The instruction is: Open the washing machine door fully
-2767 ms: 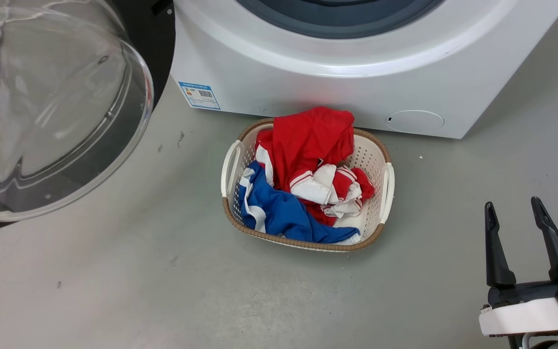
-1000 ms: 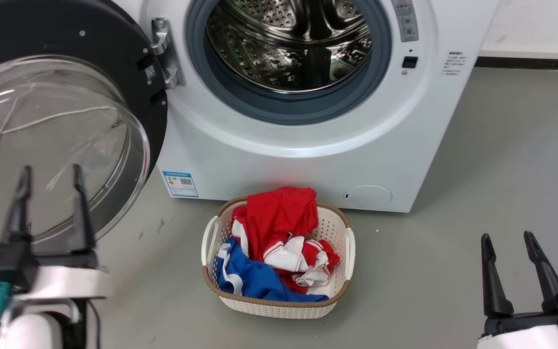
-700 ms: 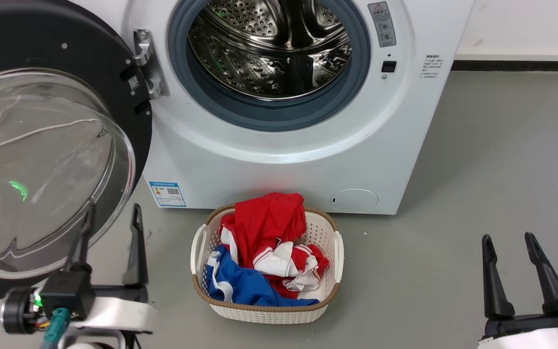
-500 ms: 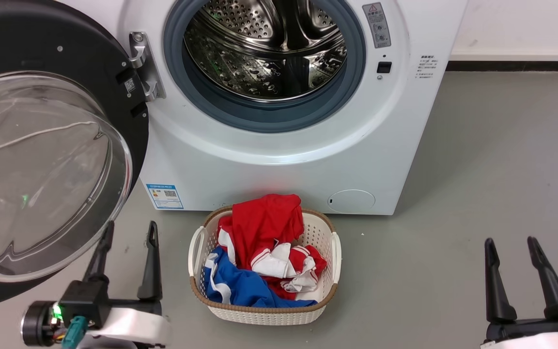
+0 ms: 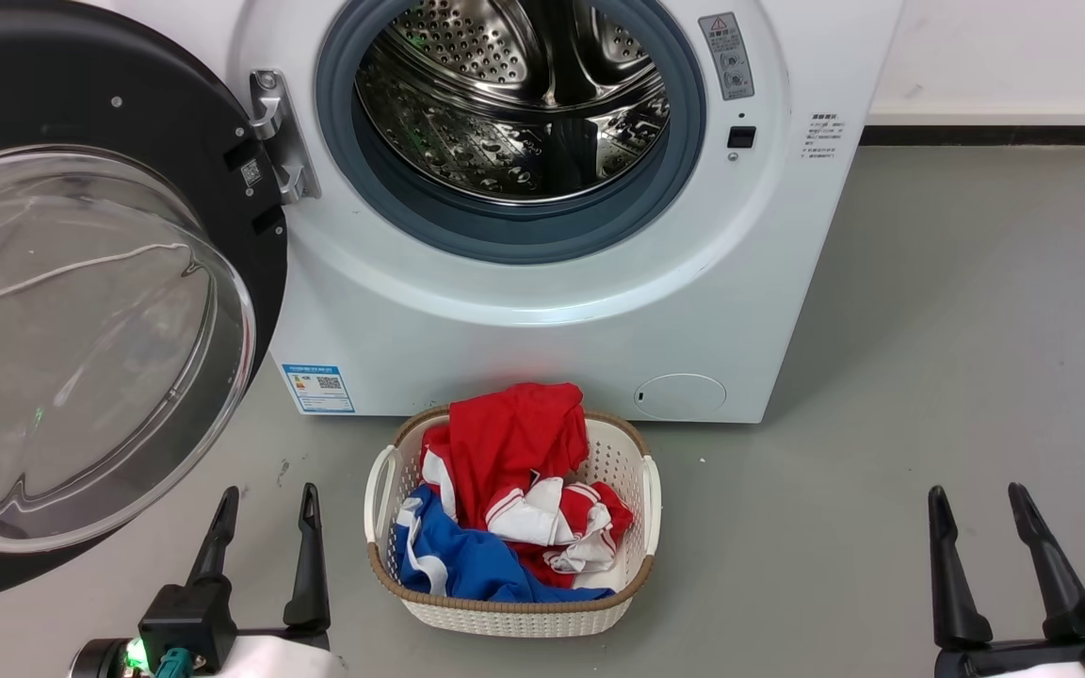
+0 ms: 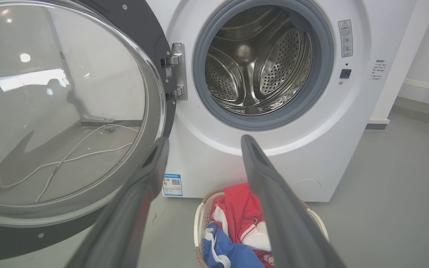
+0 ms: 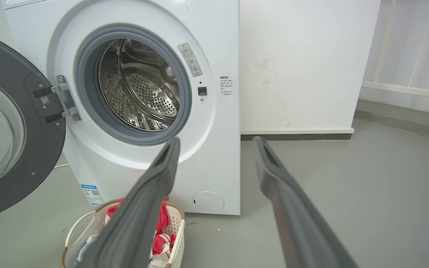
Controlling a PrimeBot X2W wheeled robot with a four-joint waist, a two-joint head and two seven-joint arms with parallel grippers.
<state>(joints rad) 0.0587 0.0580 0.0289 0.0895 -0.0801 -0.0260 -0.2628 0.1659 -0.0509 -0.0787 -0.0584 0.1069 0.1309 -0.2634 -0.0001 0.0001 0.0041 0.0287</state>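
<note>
So the washing machine door [image 5: 128, 104] is swung right out at the left of the head view, hanging off its metal hinge [image 5: 277, 137], and the steel drum [image 5: 514, 104] of the washing machine [image 5: 524, 320] sits exposed at top centre. The left gripper [image 5: 269, 492] is at the bottom left below the door's glass bowl [image 5: 81, 348], and the right gripper [image 5: 974, 492] is at the bottom right over grey floor [image 5: 929, 330], both with fingers spread and nothing in them. A laundry basket [image 5: 653, 490] of red and blue clothes [image 5: 505, 443] sits bottom centre, in front of the machine.
</note>
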